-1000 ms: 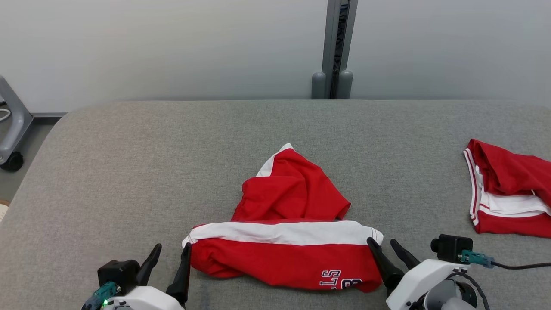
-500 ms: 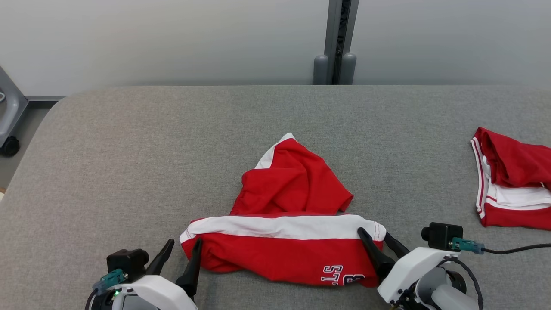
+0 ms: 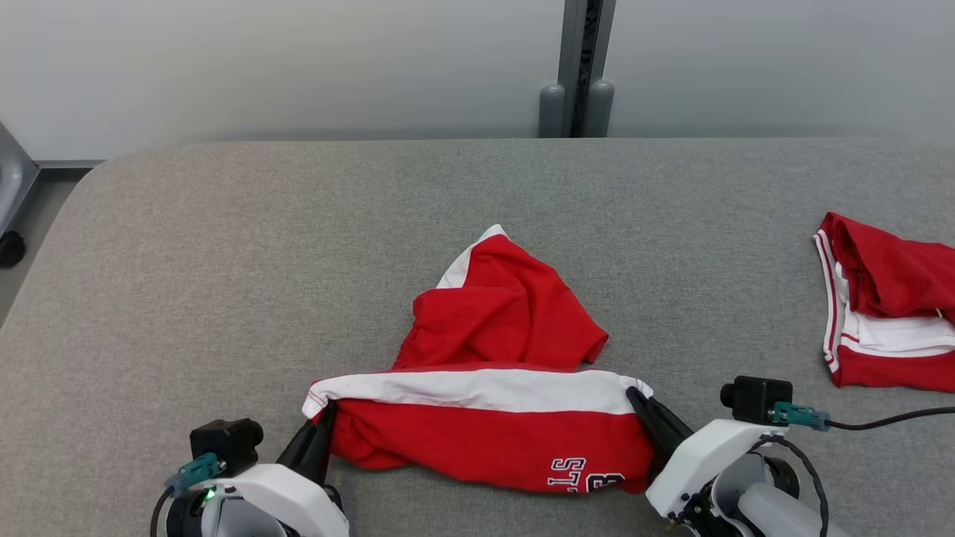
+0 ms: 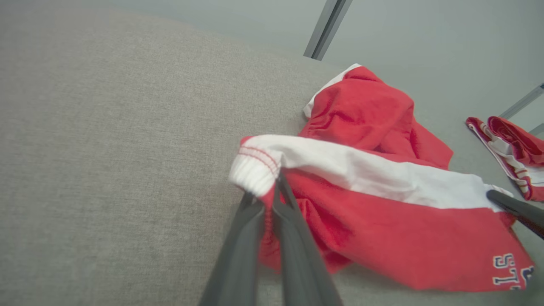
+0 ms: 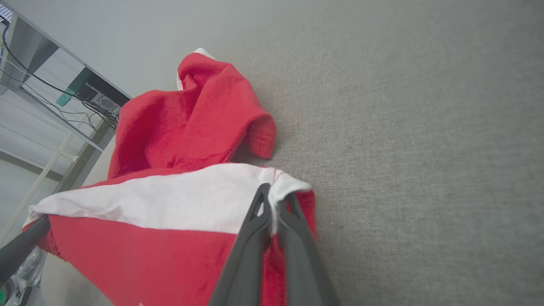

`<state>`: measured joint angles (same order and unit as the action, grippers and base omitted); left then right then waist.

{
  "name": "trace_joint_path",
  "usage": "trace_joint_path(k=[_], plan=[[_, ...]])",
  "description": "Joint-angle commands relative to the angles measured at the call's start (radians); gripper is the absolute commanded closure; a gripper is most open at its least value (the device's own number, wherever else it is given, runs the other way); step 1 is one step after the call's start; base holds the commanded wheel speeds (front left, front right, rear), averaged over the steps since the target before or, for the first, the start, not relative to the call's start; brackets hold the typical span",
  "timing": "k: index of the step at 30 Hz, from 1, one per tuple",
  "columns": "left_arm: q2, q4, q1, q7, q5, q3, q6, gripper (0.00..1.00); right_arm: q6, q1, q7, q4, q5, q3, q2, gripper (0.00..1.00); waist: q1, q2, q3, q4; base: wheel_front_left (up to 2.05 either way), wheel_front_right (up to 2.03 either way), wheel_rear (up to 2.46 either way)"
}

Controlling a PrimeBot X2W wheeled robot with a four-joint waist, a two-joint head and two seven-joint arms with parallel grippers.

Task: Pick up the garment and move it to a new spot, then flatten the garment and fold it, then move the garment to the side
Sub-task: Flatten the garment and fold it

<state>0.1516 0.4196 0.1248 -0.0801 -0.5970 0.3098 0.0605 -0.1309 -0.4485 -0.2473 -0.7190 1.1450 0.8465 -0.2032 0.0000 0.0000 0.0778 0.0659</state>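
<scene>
Garment (image 3: 485, 429): red and white, crumpled, lying on the grey counter (image 3: 224, 261) in the middle of its near part. A white band (image 3: 477, 389) runs across it, and a bunched red part is heaped behind the band.
Left tool (image 3: 317, 440): closed, fingers pinched on the left end of the band.
Right tool (image 3: 647, 412): closed, fingers pinched on the right end of the band.
Step, as I judge it: both grips are made and the lift has not begun, since the cloth lies on the counter.
Risk, slipping: each pinch takes only a small corner of cloth, so a quick pull upward could drag a corner out.
Risk, one layer: if a tool grips only the top layer, the garment may gape open and hang twisted.
Risk, trailing heap: the bunched red part could drag or tuck under when set down, leaving creases to flatten.
Risk, uneven arms: one arm rising faster would skew the band.
Risk, neighbour: a second garment (image 3: 888, 298) lies at the counter's right edge, well apart, and a move that way could land on it.
Count, garments: two, both red and white.
Count, tools: two, each with two dark fingers.
Count, other: one counter and one grey post (image 3: 578, 67) behind it.
</scene>
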Motion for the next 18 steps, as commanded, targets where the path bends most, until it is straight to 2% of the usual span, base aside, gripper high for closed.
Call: trace_joint_path(k=[1, 9, 14, 18], plan=[[0.007, 0.003, 0.011, -0.006, -0.002, -0.001, 0.003, 1.0, 0.0, -0.015, -0.009, 0.0, 0.008, 0.001, -0.012, 1.0, 0.0, 0.0, -0.003, 0.0, 0.0, 0.0, 0.0], [0.015, -0.015, -0.006, -0.044, 0.006, 0.007, 0.012, 1.0, 0.0, 0.002, -0.021, 0.018, -0.001, -0.002, -0.029, 1.0, 0.0, 0.0, -0.053, 0.0, 0.0, 0.0, 0.0], [0.041, -0.081, -0.022, -0.081, 0.02, 0.024, 0.033, 1.0, 0.0, 0.043, -0.02, 0.098, -0.079, -0.106, -0.049, 1.0, 0.0, 0.0, -0.089, -0.01, 0.0, 0.0, 0.0], [0.06, -0.131, -0.035, -0.086, 0.028, 0.025, 0.032, 1.0, 0.0, 0.089, -0.02, 0.182, -0.171, -0.207, -0.053, 1.0, 0.0, 0.0, -0.114, -0.022, 0.0, 0.0, 0.0]])
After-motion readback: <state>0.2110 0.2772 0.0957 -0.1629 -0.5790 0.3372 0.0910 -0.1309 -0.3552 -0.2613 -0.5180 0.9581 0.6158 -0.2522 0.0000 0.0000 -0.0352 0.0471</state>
